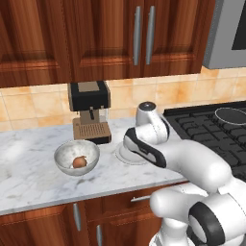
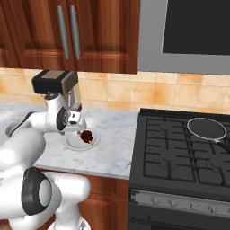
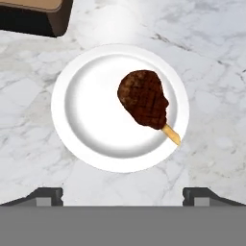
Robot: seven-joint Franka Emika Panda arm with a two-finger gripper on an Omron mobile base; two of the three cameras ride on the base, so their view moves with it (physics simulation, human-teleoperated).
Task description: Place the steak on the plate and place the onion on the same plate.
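Right now the end effector point(image 3: 123, 194) hangs over the white plate point(image 3: 86, 115), jaws spread wide w/ nothing between them; just the two dark fingertips point(image 3: 45, 196) peek up at the bottom of the hand view. Steak point(image 3: 144, 103) lies on the plate directly below the end effector, its pale tan tip reaching the plate's rim. Plate sits flat on the marble tabletop point(image 3: 206, 72). Onion point(image 1: 79, 162) is in a grey bowl point(image 1: 63, 156), well off to the end effector's left on the same tabletop, apart from the plate. Coffee machine point(image 1: 89, 111) stands behind, btw bowl and plate, near the tiled wall. Stove point(image 2: 179, 148) w/ a small dark pan point(image 2: 206, 129) sits well to the end effector's right.
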